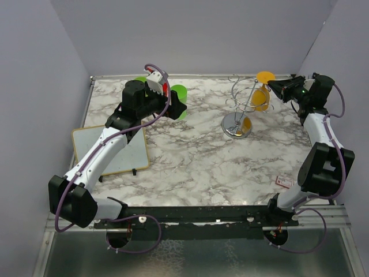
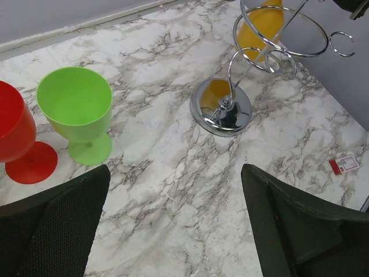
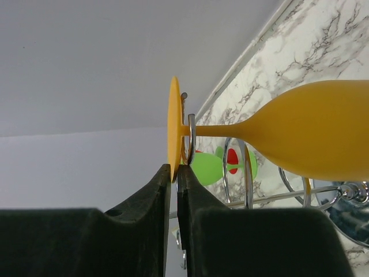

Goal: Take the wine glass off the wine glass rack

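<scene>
Wine glass (image 3: pixel 311 130) foot rim pinched by R gripper (image 3: pixel 174 168) on rack (image 3: pixel 191 135); L gripper (image 2: pixel 176 173) spread.

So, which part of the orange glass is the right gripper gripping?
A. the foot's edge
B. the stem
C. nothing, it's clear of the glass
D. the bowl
A: the right gripper pinches the edge of the foot of the orange glass, which hangs on the rack.

Cut off and unreadable
Red glass (image 2: pixel 12 130) cut by left picture edge; wine glass (image 3: pixel 311 130) bowl by right; card (image 2: pixel 344 164) illegible.
</scene>
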You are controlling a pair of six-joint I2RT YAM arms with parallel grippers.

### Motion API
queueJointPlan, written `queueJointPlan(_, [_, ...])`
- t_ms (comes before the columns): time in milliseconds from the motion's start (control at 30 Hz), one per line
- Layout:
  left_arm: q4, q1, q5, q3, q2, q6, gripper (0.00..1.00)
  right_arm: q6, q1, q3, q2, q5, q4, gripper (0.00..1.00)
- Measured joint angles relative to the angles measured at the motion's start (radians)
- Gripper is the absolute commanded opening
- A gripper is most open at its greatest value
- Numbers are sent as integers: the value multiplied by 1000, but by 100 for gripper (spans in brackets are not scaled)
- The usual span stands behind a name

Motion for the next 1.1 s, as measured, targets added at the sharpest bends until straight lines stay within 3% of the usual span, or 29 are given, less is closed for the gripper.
queueJointPlan(367, [0,2,0,0,5,-6,99,39,0,0,5,1,-1,1])
queueJointPlan(1100, [0,13,0,0,14,-14,99,130,0,-12,-23,68,-8,1])
